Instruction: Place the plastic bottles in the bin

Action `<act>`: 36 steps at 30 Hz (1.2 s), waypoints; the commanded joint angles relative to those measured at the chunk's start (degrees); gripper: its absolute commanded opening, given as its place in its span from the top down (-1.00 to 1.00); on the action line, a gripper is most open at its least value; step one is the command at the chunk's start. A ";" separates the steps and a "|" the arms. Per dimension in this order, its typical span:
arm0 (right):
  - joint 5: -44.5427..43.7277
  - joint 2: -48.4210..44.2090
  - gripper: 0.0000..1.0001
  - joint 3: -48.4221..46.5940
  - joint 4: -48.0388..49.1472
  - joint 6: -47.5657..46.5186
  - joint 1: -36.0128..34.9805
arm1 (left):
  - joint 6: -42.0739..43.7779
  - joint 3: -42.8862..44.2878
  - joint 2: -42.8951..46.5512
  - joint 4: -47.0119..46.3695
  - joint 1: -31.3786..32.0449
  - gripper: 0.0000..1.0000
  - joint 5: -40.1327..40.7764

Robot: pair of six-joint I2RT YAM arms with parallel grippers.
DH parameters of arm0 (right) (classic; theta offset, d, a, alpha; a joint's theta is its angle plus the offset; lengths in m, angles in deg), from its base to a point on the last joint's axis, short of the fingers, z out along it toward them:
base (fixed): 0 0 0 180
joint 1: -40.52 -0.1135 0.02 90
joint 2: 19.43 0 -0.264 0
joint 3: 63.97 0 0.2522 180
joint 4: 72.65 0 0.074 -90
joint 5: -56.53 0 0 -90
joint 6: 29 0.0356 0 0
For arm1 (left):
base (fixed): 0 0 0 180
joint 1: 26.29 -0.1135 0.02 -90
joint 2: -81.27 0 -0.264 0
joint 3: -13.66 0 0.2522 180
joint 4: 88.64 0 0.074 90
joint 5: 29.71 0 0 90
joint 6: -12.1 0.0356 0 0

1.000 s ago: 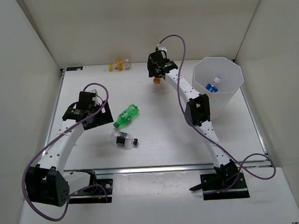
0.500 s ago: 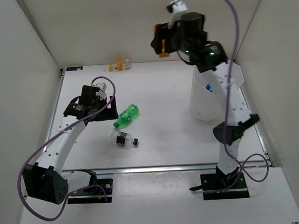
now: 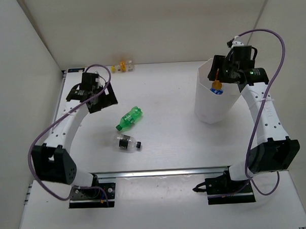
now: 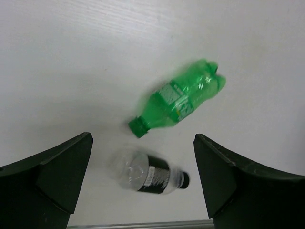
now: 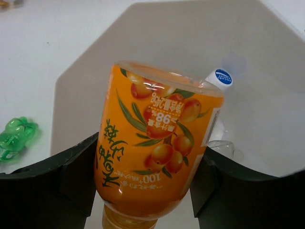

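Overhead, the white bin [image 3: 207, 108] is seen standing at the far right of the tabletop [image 3: 169, 144]. The right gripper [image 3: 220, 77] is held over the bin's opening, closed on an orange bottle [image 3: 217, 83] with its cap pointing down. A blue-capped bottle [image 3: 216, 90] lies inside the bin. The left gripper [image 3: 104, 97] is raised over the far left of the tabletop with its jaws spread wide and nothing between them. A green bottle [image 3: 130, 118] lies on its side near the middle, and a clear bottle with a black label [image 3: 128, 143] lies just nearer than it. A small cluster of further bottles [image 3: 122, 67] sits at the far edge, too small to tell apart.

From the left wrist, the green and the clear bottle are seen below the open jaws, apart from each other.

From the right wrist, the orange bottle is seen clamped between the fingers above the bin's hollow, with the blue-capped bottle beyond it inside.
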 commanded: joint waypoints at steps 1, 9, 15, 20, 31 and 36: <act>0.63 -0.90 -0.05 -1.16 4.13 -0.60 0.17 | -9.23 7.42 -6.46 -4.82 -0.22 -0.97 1.53; -3.59 -2.21 -0.98 -0.80 5.45 -4.37 1.13 | -20.07 23.15 -25.01 -15.46 -0.31 -0.97 5.92; -1.57 -4.75 -0.99 -0.46 8.78 -6.13 2.28 | -26.56 53.67 -48.65 -7.68 -3.99 -0.97 1.54; -4.21 -6.16 -0.98 0.42 11.07 -6.66 2.01 | -42.44 82.81 -70.10 4.56 -4.61 -0.98 4.87; -10.62 -6.87 -0.99 -1.42 10.89 -7.88 2.90 | -65.76 76.88 -73.02 -12.38 -0.57 -0.97 15.77; -11.24 -7.05 -0.98 -1.07 8.80 -7.01 3.95 | -72.08 74.84 -75.56 -14.87 -0.48 -0.98 16.47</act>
